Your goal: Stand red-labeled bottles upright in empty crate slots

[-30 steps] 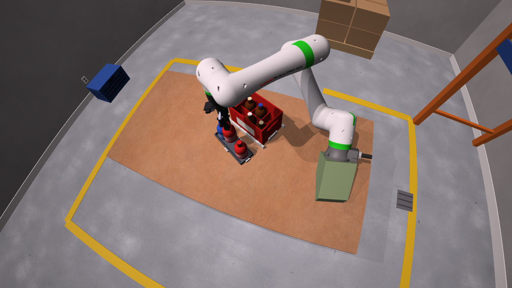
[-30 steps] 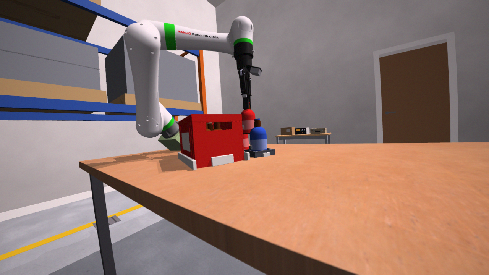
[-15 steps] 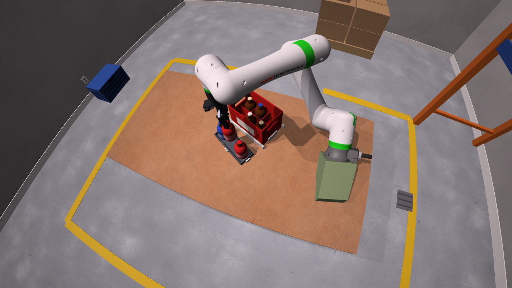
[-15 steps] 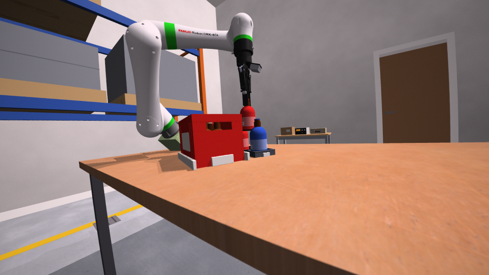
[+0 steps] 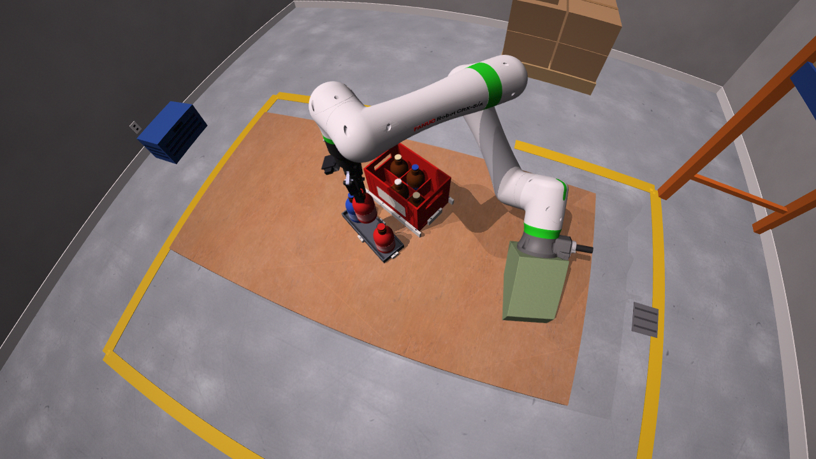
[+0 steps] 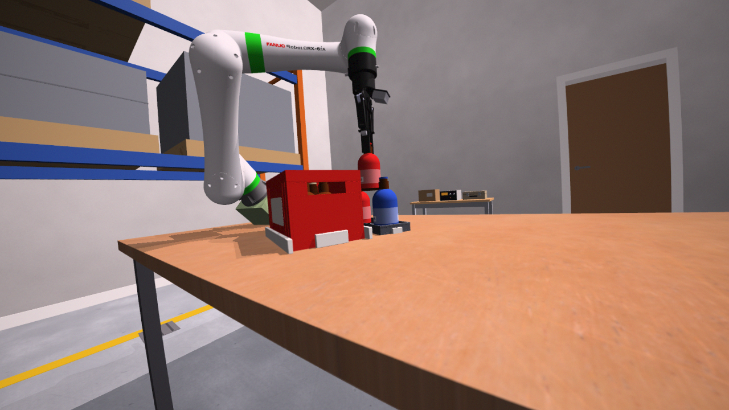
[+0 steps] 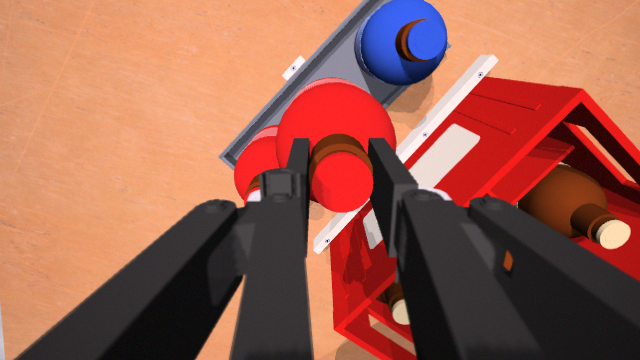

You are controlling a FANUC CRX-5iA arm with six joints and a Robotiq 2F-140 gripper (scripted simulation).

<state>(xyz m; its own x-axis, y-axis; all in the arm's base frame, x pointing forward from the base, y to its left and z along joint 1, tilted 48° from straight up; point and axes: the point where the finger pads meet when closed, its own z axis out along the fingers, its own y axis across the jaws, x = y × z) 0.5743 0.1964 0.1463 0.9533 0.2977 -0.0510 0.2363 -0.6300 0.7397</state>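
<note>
My gripper [image 7: 338, 163] is shut on the neck of a red-labeled bottle [image 7: 336, 127] and holds it upright in the air above the grey tray [image 5: 372, 238], about level with the crate's rim [image 6: 369, 171]. A second red-labeled bottle [image 5: 383, 237] stands on the tray's near end and shows partly under the held one in the wrist view [image 7: 255, 160]. A blue-labeled bottle [image 7: 402, 42] stands on the tray's far end. The red crate [image 5: 408, 188] stands beside the tray and holds several brown bottles.
White stop blocks [image 6: 331, 238] sit against the crate's base on the wooden table top. The arm's green pedestal [image 5: 535, 285] stands at the table's right side. A blue box [image 5: 172, 131] and stacked cartons [image 5: 561, 39] stand on the floor beyond.
</note>
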